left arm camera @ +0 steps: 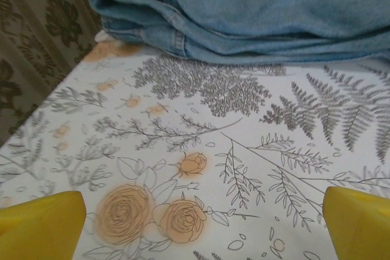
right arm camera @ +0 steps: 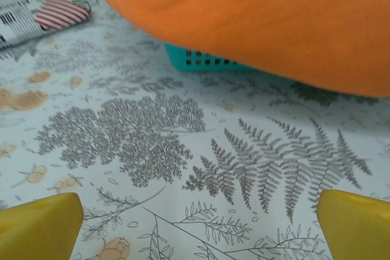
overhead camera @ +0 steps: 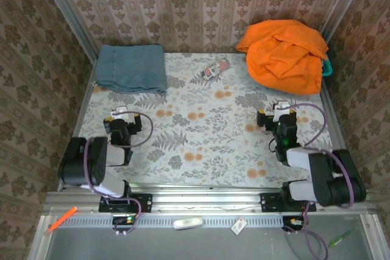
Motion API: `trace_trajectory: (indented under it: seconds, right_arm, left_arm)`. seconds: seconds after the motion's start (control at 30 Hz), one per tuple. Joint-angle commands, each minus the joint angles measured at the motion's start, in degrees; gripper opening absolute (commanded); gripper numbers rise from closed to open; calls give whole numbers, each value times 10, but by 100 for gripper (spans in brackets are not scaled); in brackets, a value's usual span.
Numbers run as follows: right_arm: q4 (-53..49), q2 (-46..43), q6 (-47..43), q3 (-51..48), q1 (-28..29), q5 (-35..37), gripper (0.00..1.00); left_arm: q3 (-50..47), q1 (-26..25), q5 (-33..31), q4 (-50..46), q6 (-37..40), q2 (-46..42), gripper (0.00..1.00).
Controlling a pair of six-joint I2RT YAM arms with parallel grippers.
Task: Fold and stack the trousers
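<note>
- At the far-left corner of the table (overhead camera: 201,132), against the wall: the trousers (overhead camera: 131,68), folded into a thick, flat rectangle with edges roughly square to the table side.
- From the left wrist, showing the trousers (left arm camera: 244,10) as doubled layers, with the seamed fold edge toward the camera and lying flat on the cloth.
- Probably put in that corner to keep the middle of the table free and to act as the bottom of a stack.
- For the left gripper (overhead camera: 125,115): spread wide, holding nothing, low over the bare floral cloth and a little short of the trousers.
- Through its own camera, the left gripper (left arm camera: 201,226) with yellow fingertips far apart at the lower corners and only tablecloth between them.
- For the right gripper (overhead camera: 280,112): likewise fully spread and empty, near the right side, pointing toward the orange garment (overhead camera: 283,53).
- In the right wrist view, the right gripper (right arm camera: 198,226) with nothing between its tips. Ahead of it, the orange garment (right arm camera: 256,22) heaped over a teal basket (right arm camera: 201,60).
- Near the far middle, apart from both piles: a small striped item (overhead camera: 214,71), too small to identify.
- Looks like a move between steps, both arms drawn back from the cloth. With the fold apparently done, any further stacking seems to depend on what comes out of that heap.
</note>
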Motion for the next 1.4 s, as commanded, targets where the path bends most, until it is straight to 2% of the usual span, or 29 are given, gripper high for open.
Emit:
trace_trajectory:
  seconds: [0.0, 0.03, 0.07, 0.13, 0.5, 1.37]
  right_arm:
    - [115, 84, 18, 26, -10, -11, 100]
    - [140, 108, 15, 35, -10, -8, 100]
    - [109, 103, 18, 47, -10, -5, 100]
    - [1, 94, 30, 93, -14, 9, 100]
    - [4, 97, 19, 94, -9, 3, 100]
    - [2, 96, 19, 94, -9, 3, 100]
  left_arm:
    - [25, 13, 44, 49, -3, -1, 100]
    - [44, 13, 49, 21, -1, 1, 100]
    - [57, 13, 53, 17, 11, 11, 100]
    - [86, 14, 50, -59, 0, 0, 100]
    - [94, 4, 28, -58, 14, 7, 100]
    - [101, 2, 49, -71, 23, 6, 100]
